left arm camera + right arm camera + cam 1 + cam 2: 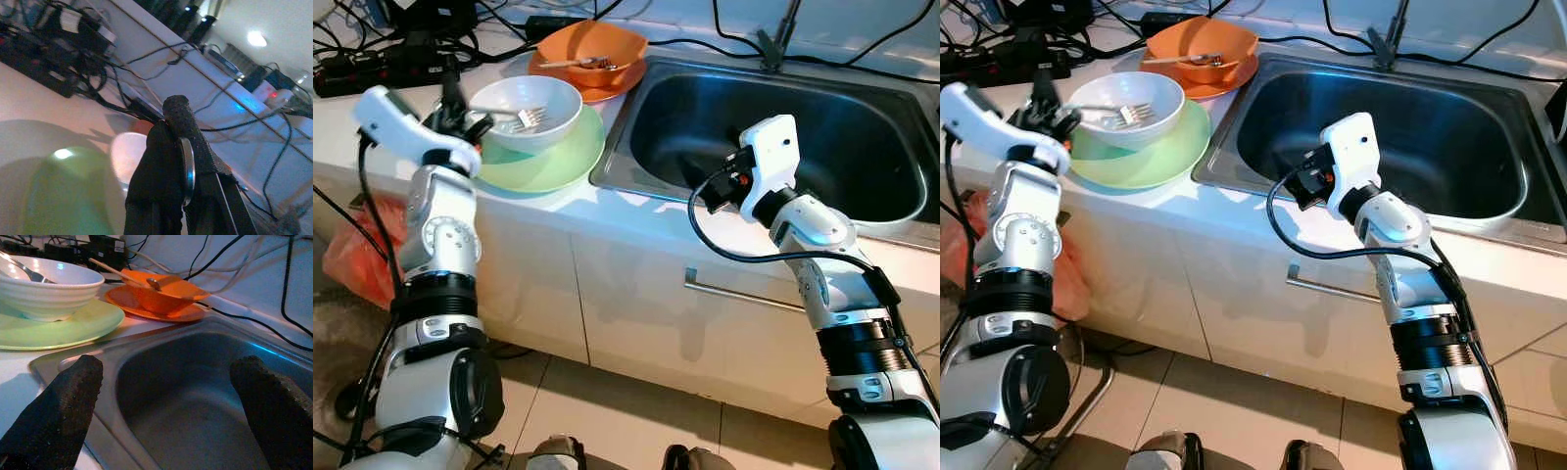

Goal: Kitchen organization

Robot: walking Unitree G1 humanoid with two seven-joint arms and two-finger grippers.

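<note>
At upper left of the head views, the left pincer (460,116) hovers empty beside the white bowl (530,110) with its fork (524,117), which sits on the green plate (553,157) on the worktop (342,122). Right pincer (166,401), fingers spread wide, hovers at the sink (862,137) rim. Judging by this, dishes go into the sink next, needing a lift and carry rightward. An orange bowl (592,49) waits behind.
</note>
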